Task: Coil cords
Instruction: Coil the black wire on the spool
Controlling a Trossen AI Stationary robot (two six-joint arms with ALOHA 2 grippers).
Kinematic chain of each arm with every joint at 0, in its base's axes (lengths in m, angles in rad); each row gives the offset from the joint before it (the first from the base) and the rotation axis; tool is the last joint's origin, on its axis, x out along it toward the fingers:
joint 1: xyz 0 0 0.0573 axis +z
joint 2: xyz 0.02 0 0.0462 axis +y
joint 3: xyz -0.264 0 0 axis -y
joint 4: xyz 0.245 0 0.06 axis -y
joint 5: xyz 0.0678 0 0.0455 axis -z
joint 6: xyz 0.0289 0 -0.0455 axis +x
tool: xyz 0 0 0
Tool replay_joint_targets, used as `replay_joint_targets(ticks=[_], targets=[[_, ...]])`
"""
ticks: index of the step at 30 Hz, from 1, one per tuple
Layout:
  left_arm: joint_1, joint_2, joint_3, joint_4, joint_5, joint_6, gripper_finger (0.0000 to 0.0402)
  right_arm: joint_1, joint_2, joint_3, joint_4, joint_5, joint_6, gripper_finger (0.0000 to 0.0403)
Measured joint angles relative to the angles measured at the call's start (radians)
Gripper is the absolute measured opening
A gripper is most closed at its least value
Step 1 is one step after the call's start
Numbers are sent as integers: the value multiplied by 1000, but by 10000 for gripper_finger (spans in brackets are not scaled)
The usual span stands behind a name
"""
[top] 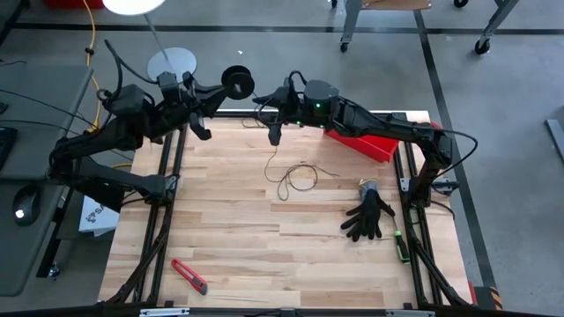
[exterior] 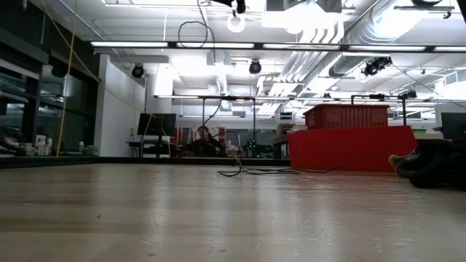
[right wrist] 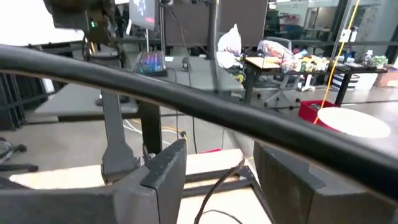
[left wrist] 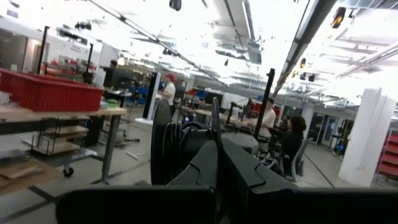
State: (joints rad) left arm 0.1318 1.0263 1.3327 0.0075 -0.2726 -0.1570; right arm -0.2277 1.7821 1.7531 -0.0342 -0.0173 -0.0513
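The wooden bench (top: 264,238) carries a red bin (top: 363,141) at its far right, a black glove (top: 368,217) near the right edge and a red cutter (top: 189,276) near the front left. The left hand (top: 231,88) is raised beyond the bench's far edge, clamped shut on the black spool (top: 238,82). The right hand (top: 274,134) hangs over the far edge, fingers (right wrist: 166,163) partly open, gripping nothing. The thin cord (top: 295,175) runs down from near the right hand and lies in loose loops at mid-bench.
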Motion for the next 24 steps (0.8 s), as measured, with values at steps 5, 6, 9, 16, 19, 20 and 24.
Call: replay_joint_targets(ticks=[5, 6, 9, 16, 19, 20, 24], targets=[[0, 1, 0, 6, 0, 2, 1, 1, 0, 0, 0, 39, -19, 181], [0, 1, 0, 5, 0, 2, 1, 1, 0, 0, 0, 41, -19, 181], [0, 0, 0, 6, 0, 3, 1, 1, 0, 0, 1, 42, -18, 181], [0, 0, 0, 6, 0, 3, 1, 1, 0, 0, 1, 41, -20, 155], [0, 0, 0, 5, 0, 3, 1, 1, 0, 0, 1, 38, -18, 138], [0, 0, 0, 5, 0, 3, 1, 1, 0, 0, 1, 35, -19, 134], [0, 0, 0, 5, 0, 3, 1, 1, 0, 0, 1, 33, -19, 129]])
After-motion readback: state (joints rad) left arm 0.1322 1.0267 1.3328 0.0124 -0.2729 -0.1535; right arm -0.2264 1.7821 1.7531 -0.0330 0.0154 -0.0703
